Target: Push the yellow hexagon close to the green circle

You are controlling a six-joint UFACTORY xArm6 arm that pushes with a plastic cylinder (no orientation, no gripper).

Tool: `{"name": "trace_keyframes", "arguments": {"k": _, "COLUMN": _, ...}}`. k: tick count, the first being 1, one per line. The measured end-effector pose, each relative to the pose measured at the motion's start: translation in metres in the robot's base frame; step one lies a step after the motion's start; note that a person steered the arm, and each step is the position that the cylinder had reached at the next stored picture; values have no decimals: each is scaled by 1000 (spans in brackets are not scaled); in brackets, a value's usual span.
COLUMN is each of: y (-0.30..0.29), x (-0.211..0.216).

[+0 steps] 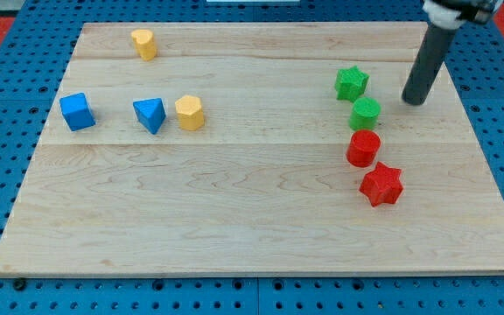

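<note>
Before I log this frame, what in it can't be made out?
- The arm above the straight dark rod: cut off by the view's top edge; only a pale collar shows.
- Which yellow block is the hexagon: the small yellow block near the top and the yellow block beside the blue triangular block are too small to count sides.
- My tip: contact with the wooden board can't be judged.

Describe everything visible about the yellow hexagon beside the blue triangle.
The yellow hexagon is a small, matte, plastic-looking block with a six-sided top and short flat walls, sitting flat on the wooden board left of centre. The blue triangle stands just to its left, very close; whether they touch is unclear. Nothing else is near it. My tip is far off at the view's right, beside the green circle.
</note>
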State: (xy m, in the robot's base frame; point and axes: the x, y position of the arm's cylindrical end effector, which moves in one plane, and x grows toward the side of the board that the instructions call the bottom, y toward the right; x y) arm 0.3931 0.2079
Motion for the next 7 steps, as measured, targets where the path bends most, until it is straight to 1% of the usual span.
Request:
{"name": "trace_keyframes", "arguments": {"k": 1, "y": -58, "x": 12}}
{"name": "trace_keyframes", "arguments": {"k": 2, "y": -86, "x": 1}}
{"name": "trace_keyframes", "arguments": {"k": 3, "y": -86, "x": -5}}
{"name": "trace_keyframes", "arguments": {"k": 4, "y": -97, "x": 32}}
{"name": "trace_keyframes", "arguments": {"k": 5, "y": -168, "x": 65}}
{"name": "trace_keyframes", "arguments": {"k": 6, "y": -270, "x": 67}}
{"name": "trace_keyframes", "arguments": {"k": 7, "y": -317, "x": 45}}
